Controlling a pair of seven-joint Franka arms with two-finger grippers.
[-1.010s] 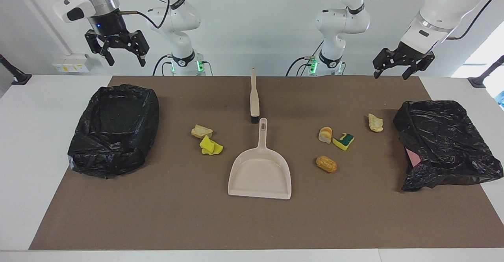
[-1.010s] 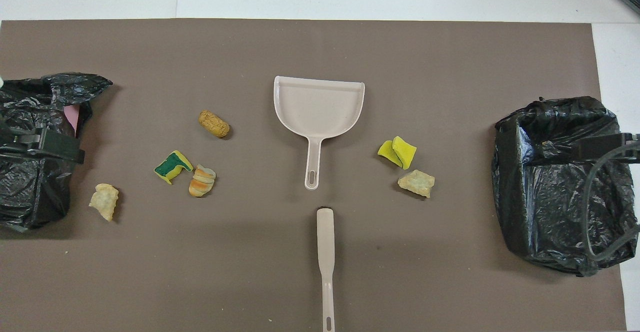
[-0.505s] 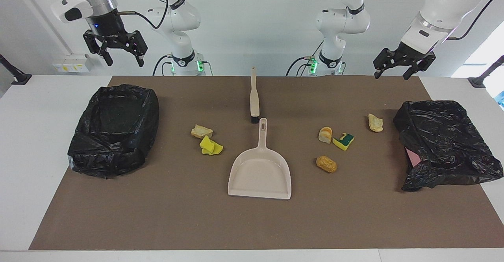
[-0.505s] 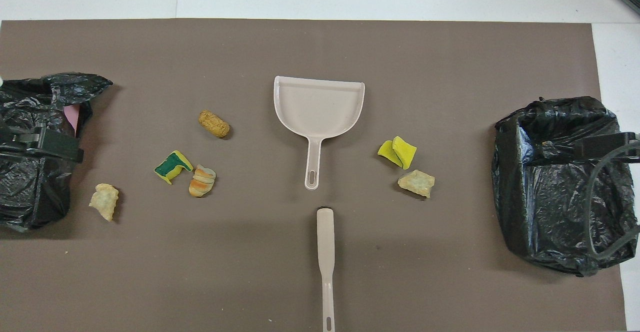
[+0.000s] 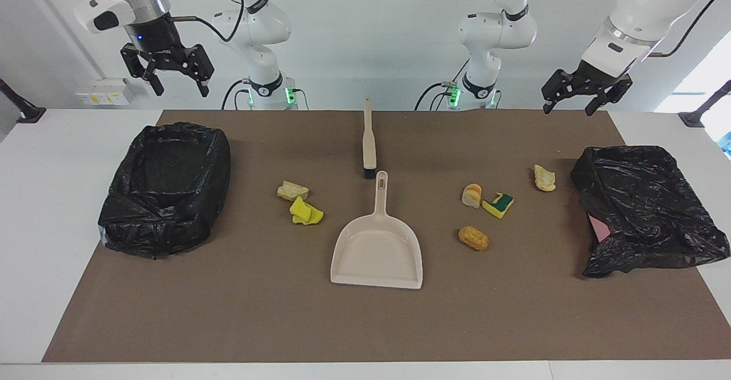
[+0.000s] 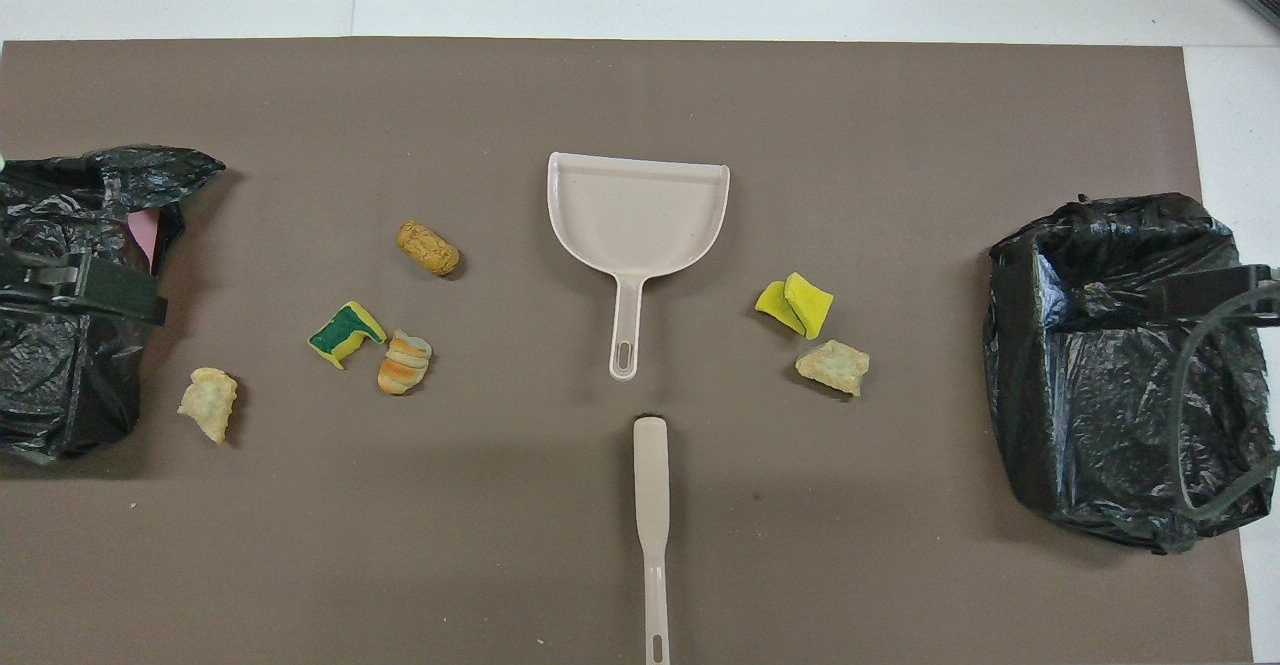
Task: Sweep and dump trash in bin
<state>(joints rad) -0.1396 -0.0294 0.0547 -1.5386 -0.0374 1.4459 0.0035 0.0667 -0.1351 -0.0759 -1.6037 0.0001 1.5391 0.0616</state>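
Several bits of trash lie on the brown mat. A tan lump (image 5: 292, 190) and yellow sponge pieces (image 5: 305, 211) sit toward the right arm's end. A bread roll (image 5: 472, 195), a green-faced sponge (image 5: 498, 204), an orange lump (image 5: 473, 238) and a tan lump (image 5: 544, 178) sit toward the left arm's end. One black-bagged bin (image 5: 154, 228) stands at the right arm's end, another bin (image 5: 645, 208) at the left arm's end. My right gripper (image 5: 167, 80) hangs open high over its bin. My left gripper (image 5: 571, 103) hangs open high over the other bin.
A beige dustpan (image 5: 377, 248) lies mid-mat, its handle pointing toward the robots. A beige brush (image 5: 369, 140) with black bristles lies in line with it, nearer to the robots. The mat (image 5: 365, 323) sits on a white table.
My right gripper has stayed still above its bin. My left gripper has barely shifted. Nothing on the mat has moved.
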